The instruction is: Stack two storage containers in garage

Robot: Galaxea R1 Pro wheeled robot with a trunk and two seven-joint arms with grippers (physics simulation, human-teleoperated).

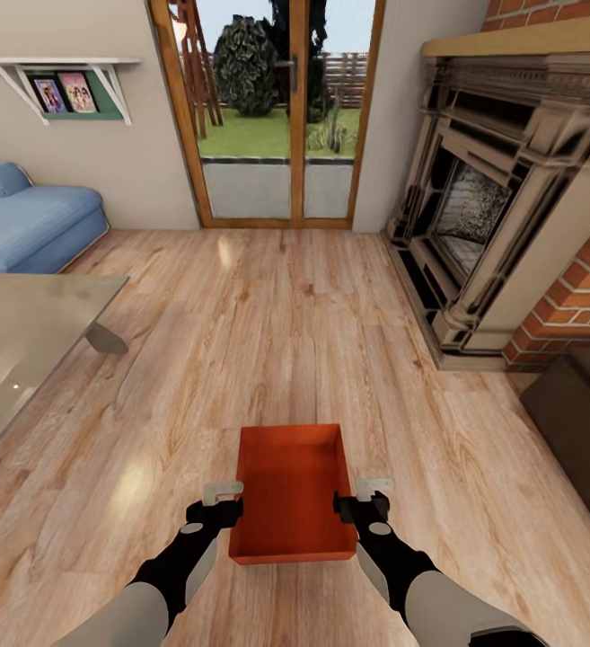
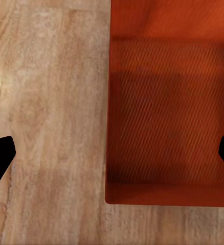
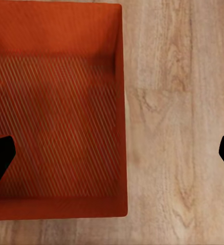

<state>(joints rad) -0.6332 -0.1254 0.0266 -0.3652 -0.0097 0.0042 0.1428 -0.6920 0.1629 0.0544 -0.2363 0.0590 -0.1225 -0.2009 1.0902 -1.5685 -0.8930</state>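
Both grippers, left (image 1: 224, 503) and right (image 1: 361, 500), open wide astride the orange-red rectangular lidless bin (image 1: 291, 490) at lower centre on the wood-plank floor (image 1: 268, 332); pickup step, closing on walls next.

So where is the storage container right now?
Head view: the storage container sits low centre on the wood-plank floor, between the left gripper and right gripper.

A home living room is shown: light wood-plank floor (image 1: 286, 341) is laid throughout, a blue sofa (image 1: 25, 220) is set by the wall, a glass table (image 1: 25, 346) stands near it, a brick-flanked fireplace (image 1: 501, 207) is built in, and wood-framed glass doors (image 1: 272, 112) are shut before garden views.
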